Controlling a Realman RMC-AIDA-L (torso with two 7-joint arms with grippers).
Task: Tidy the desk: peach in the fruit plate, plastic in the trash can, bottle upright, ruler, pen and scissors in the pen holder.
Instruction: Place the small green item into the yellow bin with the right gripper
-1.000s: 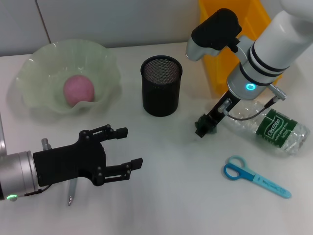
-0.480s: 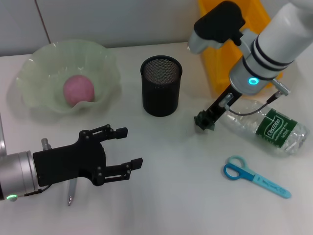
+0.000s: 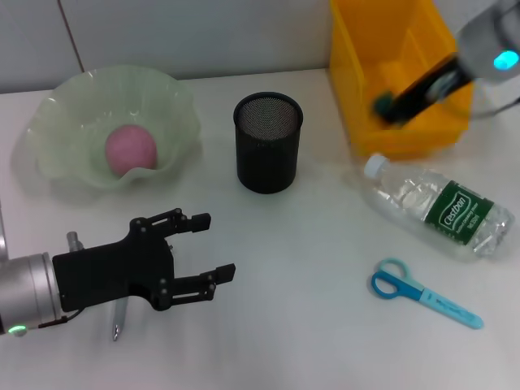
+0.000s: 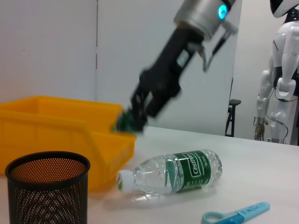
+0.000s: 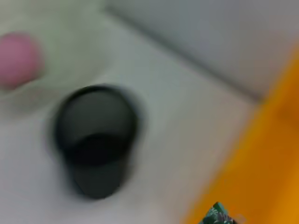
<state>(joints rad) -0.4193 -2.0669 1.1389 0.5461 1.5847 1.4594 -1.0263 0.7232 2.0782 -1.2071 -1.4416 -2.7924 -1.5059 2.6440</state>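
My right gripper [image 3: 392, 104] is shut on a small green piece of plastic [image 3: 383, 104] and holds it over the yellow trash can [image 3: 366, 49]; it also shows in the left wrist view [image 4: 128, 122]. The peach [image 3: 130, 149] lies in the pale green fruit plate [image 3: 57, 106]. The black mesh pen holder [image 3: 268, 142] stands mid-desk. The bottle [image 3: 439, 207] lies on its side, cap towards the trash can. The blue scissors [image 3: 426, 294] lie in front of it. My left gripper [image 3: 218, 244] is open at the front left, above the pen [image 3: 119, 318]. The ruler is out of view.
The white desk [image 3: 309, 268] meets a grey wall at the back. In the left wrist view the trash can [image 4: 56, 126], pen holder [image 4: 46, 186], bottle [image 4: 173, 170] and scissors [image 4: 236, 214] show; another robot [image 4: 285, 74] stands far off.
My right gripper has lifted the green plastic from the desk beside the bottle and carried it back and right, over the trash can. The left arm has stayed put.
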